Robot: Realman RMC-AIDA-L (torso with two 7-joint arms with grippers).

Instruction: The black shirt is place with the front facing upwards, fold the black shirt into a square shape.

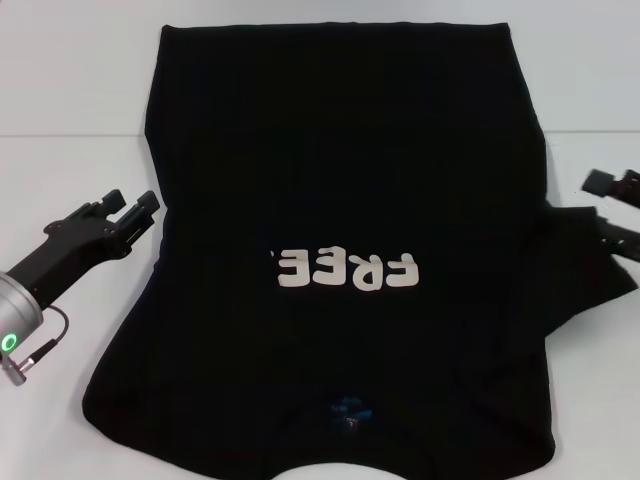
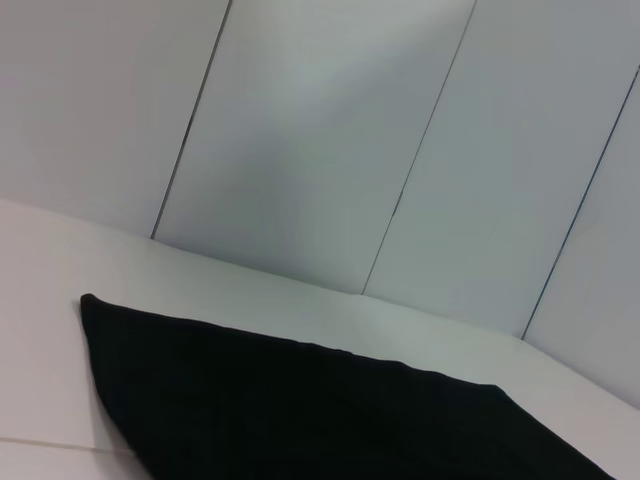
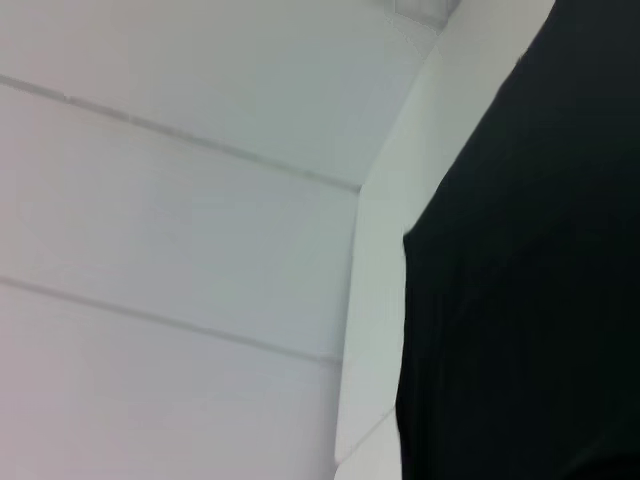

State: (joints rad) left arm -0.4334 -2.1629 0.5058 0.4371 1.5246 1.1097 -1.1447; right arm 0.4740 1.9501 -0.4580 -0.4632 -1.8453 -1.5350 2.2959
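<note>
The black shirt (image 1: 340, 180) lies flat on the white table (image 1: 60, 180) with its front up. Its pale "FREE" letters (image 1: 345, 268) read upside down and its blue neck label (image 1: 350, 408) is at the near edge. The shirt's right sleeve (image 1: 585, 262) sticks out sideways; on the left I see no sleeve sticking out. My left gripper (image 1: 130, 205) hovers open just off the shirt's left edge, holding nothing. My right gripper (image 1: 612, 212) is at the right edge, open, beside the sleeve. Both wrist views show part of the black shirt (image 2: 300, 410) (image 3: 520, 280), the table and the walls, with no fingers visible.
Bare white tabletop (image 1: 40, 420) surrounds the shirt on the left and at the far right (image 1: 600, 100). Pale panelled walls (image 2: 330, 150) rise behind the table. The shirt's hem reaches the table's far side (image 1: 330, 30).
</note>
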